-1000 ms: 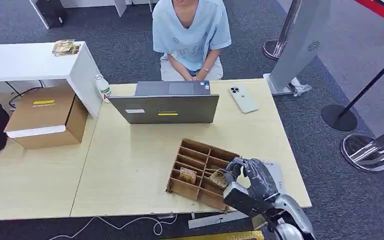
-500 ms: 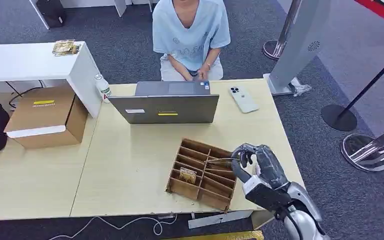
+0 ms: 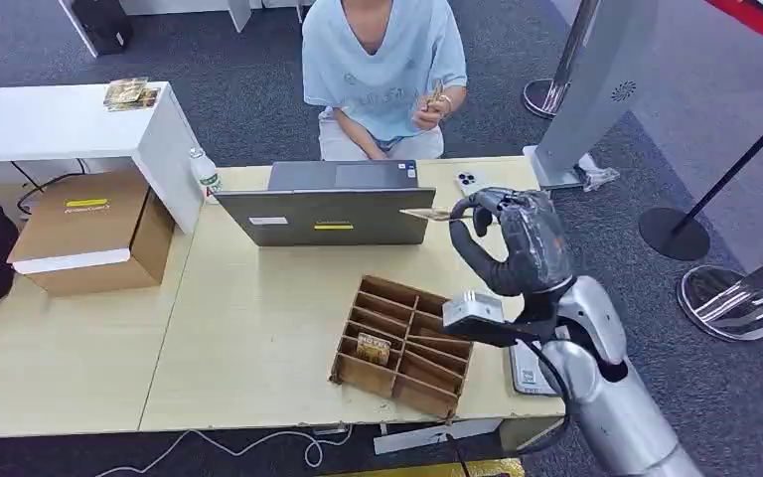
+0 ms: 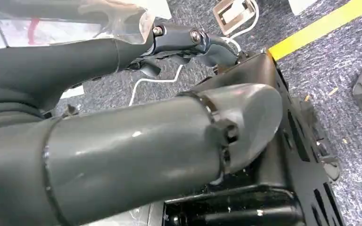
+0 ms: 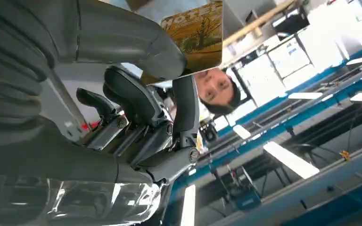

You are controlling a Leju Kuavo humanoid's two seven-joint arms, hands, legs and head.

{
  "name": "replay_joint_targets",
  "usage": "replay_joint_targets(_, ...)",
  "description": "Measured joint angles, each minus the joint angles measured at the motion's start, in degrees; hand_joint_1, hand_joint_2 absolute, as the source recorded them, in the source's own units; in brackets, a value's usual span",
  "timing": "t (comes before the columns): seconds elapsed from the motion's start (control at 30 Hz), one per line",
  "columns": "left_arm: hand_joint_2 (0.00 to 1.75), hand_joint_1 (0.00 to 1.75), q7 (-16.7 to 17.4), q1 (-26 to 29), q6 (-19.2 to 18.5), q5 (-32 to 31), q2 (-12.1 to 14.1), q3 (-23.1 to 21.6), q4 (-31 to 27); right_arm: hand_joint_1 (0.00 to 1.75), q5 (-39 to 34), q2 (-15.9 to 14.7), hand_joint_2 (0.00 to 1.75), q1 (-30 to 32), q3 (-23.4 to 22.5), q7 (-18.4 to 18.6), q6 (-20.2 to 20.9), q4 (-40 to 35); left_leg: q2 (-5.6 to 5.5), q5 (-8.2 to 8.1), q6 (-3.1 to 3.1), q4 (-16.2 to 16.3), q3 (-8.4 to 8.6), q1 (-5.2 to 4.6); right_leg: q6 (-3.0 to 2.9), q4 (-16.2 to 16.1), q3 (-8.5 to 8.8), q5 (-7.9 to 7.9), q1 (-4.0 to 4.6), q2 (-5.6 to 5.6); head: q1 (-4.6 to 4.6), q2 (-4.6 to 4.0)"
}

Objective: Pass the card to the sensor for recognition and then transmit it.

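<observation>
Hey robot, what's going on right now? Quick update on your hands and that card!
Right hand raised over the table, pinching the card beside the laptop. Left hand holds nothing. Person seated opposite, one hand up.

- The right hand (image 3: pixel 512 243) is dark grey, with thick jointed fingers and a glossy clear plastic film wrapped over its back.
- Just behind the hand, the forearm (image 3: pixel 616 407) is a smooth silver tube with a rounded silver joint shell.
- A small light grey box (image 3: pixel 473 310) with a dark underside sits at the wrist, and a black cable (image 3: pixel 556 383) loops along the forearm behind it.
- Close up, the right thumb (image 5: pixel 122 35) is a thick, smooth grey cylinder; the darker fingers (image 5: pixel 186 110) show small silver pivot screws.
- The left thumb (image 4: pixel 169 141) is the same thick grey, ringed by a dark seam near its tip.
</observation>
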Motion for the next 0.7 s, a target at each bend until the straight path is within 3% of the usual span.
replay_joint_targets(0.17, 0.0, 0.0, -1.2, -0.34, 0.02, -0.02, -0.04, -1.23, 0.0, 1.75, 8.47, 2.21, 1.75, -12.28, 3.5, 5.39, 0.02, 7.84, 0.06, 0.07, -0.03, 0.0, 0.0, 0.01, -0.03, 0.04, -0.05, 0.07, 0.01, 0.08, 0.04, 0.0)
replay_joint_targets(0.37, 0.0, 0.0, -1.81, -0.67, -0.39, -0.07, -0.17, -2.49, 0.0, 1.75, 16.54, 8.08, 1.75, -27.73, 6.6, 12.04, 4.72, 22.54, -0.01, 0.17, -0.08, 0.01, -0.05, 0.03, -0.07, 0.1, -0.13, 0.09, 0.01, 0.04, 0.02, 0.0)
replay_joint_targets(0.7, 0.0, 0.0, -3.26, -1.04, -1.59, -0.07, -0.26, -3.78, 0.0, 1.75, 24.58, 17.72, 1.75, -42.52, 8.16, 16.31, 7.39, 48.84, -0.02, 0.18, -0.09, 0.01, -0.07, 0.03, -0.07, 0.1, -0.16, 0.09, 0.02, 0.02, 0.0, 0.0)
